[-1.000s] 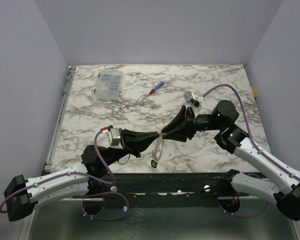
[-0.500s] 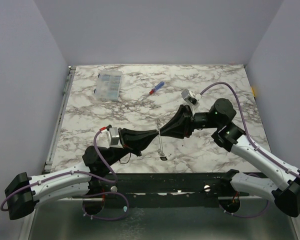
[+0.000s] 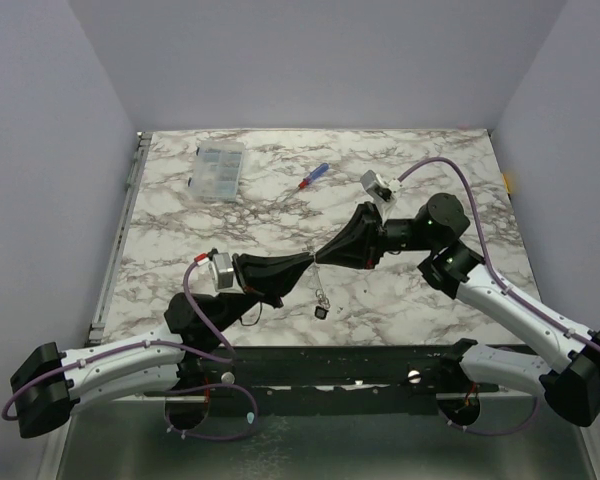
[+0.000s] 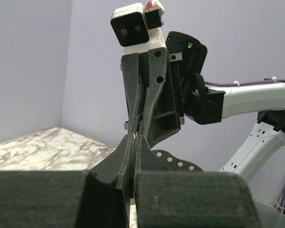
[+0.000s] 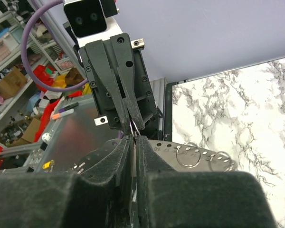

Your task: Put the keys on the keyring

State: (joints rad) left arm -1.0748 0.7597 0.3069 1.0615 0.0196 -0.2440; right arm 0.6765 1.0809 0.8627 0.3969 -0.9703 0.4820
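Observation:
My left gripper and right gripper meet tip to tip above the near middle of the marble table. Both are shut on the top of the thin pale keyring, which hangs down from the pinch. One black-headed key dangles at its lower end, high over the table. The second key is not visible. In the left wrist view my gripper faces the right one, with a pale glint between the tips. In the right wrist view my gripper pinches a thin loop of the keyring.
A clear compartment box lies at the far left. A red-and-blue screwdriver lies at the far middle. The right wrist view shows a perforated metal strip carrying two wire rings below the grippers.
Both grippers have moved together away from the near edge and slightly up. The keyring has straightened and now hangs down, with the key swung right beneath the pinch.

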